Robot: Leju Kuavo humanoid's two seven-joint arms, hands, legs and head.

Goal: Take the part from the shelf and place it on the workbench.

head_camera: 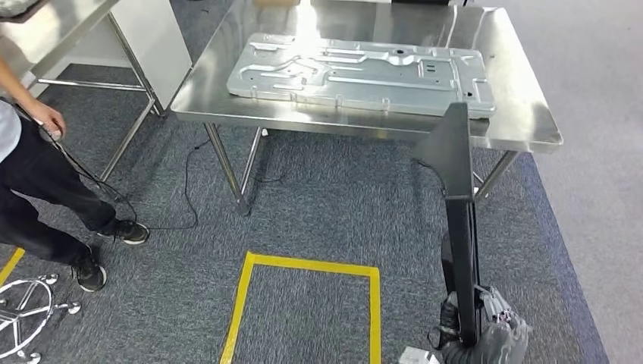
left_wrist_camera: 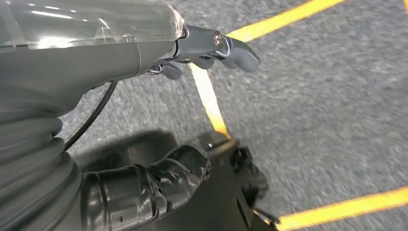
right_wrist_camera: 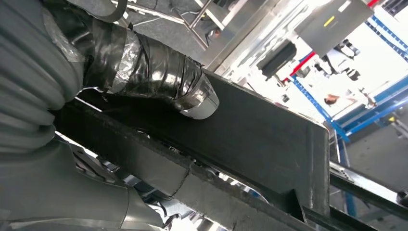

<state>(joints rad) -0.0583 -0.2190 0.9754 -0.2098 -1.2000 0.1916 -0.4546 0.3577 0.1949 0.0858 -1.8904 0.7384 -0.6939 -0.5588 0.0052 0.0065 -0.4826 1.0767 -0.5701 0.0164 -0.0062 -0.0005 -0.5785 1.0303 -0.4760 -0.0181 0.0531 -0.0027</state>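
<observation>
A long black part (head_camera: 458, 197) stands almost upright at the lower right, and its wide top end overlaps the front edge of the steel workbench (head_camera: 523, 114). My right hand (head_camera: 485, 334) grips the part's lower end. In the right wrist view my tape-wrapped thumb (right_wrist_camera: 159, 77) presses on the part's flat black face (right_wrist_camera: 269, 139). My left hand (left_wrist_camera: 211, 48) hangs over the grey carpet and holds nothing, with its fingers loosely extended.
A large stamped metal panel (head_camera: 356, 72) covers most of the workbench top. A person (head_camera: 45, 189) stands at the left holding a cable, near a second steel table (head_camera: 45, 30) and a chair base (head_camera: 26, 311). Yellow floor tape (head_camera: 303, 265) marks a box ahead.
</observation>
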